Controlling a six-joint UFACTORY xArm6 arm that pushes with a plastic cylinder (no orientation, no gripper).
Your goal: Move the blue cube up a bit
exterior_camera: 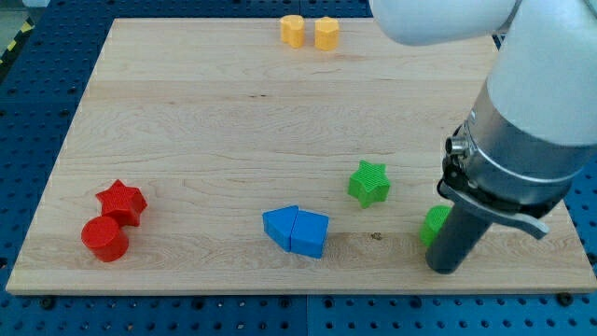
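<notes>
Blue cube (308,233): near desk's bottom edge, touching a second blue block (280,227) | your tip (446,268): well right of it, level, beside green block (434,225) | no gripper, just your rod.

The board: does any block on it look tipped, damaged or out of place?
Nothing looks damaged or tipped. The one odd point: my tip stands at the view's right, against a green block that the arm half hides, well away from the blue cube, which touches another blue block.
</notes>
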